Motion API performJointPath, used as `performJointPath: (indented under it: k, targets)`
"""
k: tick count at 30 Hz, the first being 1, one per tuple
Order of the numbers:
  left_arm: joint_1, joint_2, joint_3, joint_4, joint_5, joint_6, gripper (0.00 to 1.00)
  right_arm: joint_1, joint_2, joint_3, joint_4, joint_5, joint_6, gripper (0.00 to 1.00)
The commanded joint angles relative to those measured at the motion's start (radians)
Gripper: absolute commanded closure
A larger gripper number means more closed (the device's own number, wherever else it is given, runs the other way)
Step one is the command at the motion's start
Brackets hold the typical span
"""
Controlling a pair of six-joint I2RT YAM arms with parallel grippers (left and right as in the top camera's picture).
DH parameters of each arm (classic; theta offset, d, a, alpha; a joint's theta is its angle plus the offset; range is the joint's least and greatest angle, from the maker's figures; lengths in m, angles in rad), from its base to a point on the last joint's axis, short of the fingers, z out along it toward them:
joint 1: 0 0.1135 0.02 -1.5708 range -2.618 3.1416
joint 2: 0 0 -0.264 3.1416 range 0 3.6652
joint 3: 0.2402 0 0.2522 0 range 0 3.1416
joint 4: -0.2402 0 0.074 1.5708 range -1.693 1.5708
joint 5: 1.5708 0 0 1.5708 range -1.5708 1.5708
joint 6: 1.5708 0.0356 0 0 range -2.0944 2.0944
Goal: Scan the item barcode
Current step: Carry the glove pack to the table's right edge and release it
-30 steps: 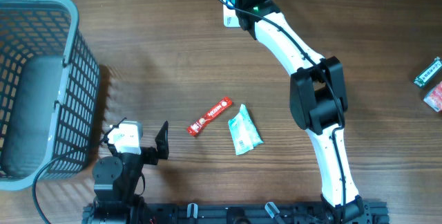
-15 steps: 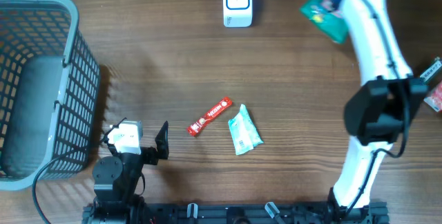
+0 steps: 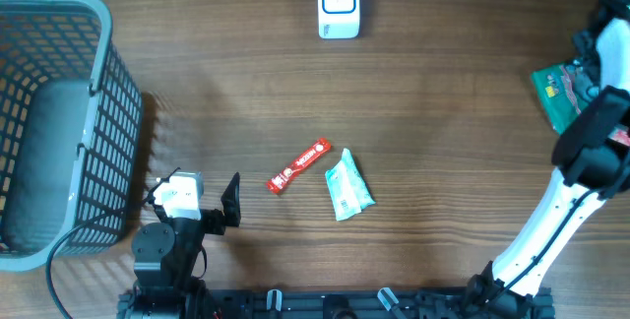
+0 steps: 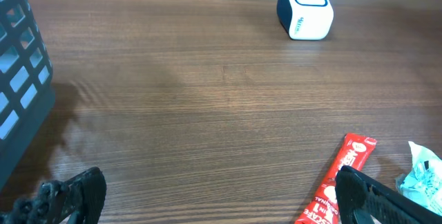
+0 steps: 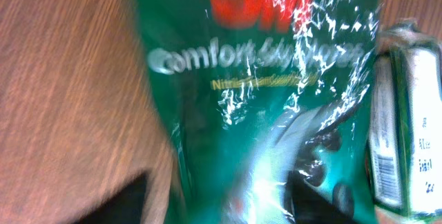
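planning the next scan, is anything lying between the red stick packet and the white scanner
Nothing visible does. Between the red stick packet and the scanner there is only bare table. The pale teal packet lies beside the stick, on the side nearer the robot's base, so it is off that path.

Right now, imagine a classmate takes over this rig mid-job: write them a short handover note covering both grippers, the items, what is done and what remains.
Left gripper: open, empty, parked near the basket.
Right gripper: far right, over the green packet; opening to release it.
Scanner stands at the far middle. Red stick and pale green sachet lie mid-table, apart from both grippers.
Done: a second ago the green packet was at the scanner, then it was swung right.
Left: confirm the release, then scan the red stick and the sachet.
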Motion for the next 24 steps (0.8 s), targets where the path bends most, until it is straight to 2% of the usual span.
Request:
performJointPath:
  k: [1, 3, 4, 5, 7, 14, 17, 24]
  targets:
    - [-0.002, -0.005, 0.001, -0.002, 0.015, 0.015, 0.00, -0.005, -0.078, 0.080, -0.030, -0.132, -0.238, 0.00]
    - [-0.002, -0.005, 0.001, -0.002, 0.015, 0.015, 0.00, -0.005, -0.140, 0.094, -0.053, -0.300, -0.238, 0.00]
    - [-0.002, -0.005, 0.001, -0.002, 0.015, 0.015, 0.00, 0.003, -0.216, 0.095, -0.087, -0.508, -0.232, 0.00]
    - [-0.002, -0.005, 0.001, -0.002, 0.016, 0.015, 0.00, 0.011, -0.263, 0.095, -0.111, -0.613, -0.209, 0.00]
    - [-0.002, -0.005, 0.001, -0.002, 0.016, 0.015, 0.00, 0.027, -0.342, 0.095, -0.156, -0.705, -0.150, 0.00]
    - [-0.002, -0.005, 0.001, -0.002, 0.016, 0.015, 0.00, 0.107, -0.676, 0.095, -0.277, -0.745, -0.129, 0.00]
    - [-0.002, -0.005, 0.001, -0.002, 0.016, 0.015, 0.00, 0.134, -0.798, 0.095, -0.383, -0.745, -0.089, 0.01]
    - [-0.002, -0.005, 0.001, -0.002, 0.015, 0.015, 0.00, 0.299, -0.851, 0.064, -0.591, -0.704, -0.088, 0.01]
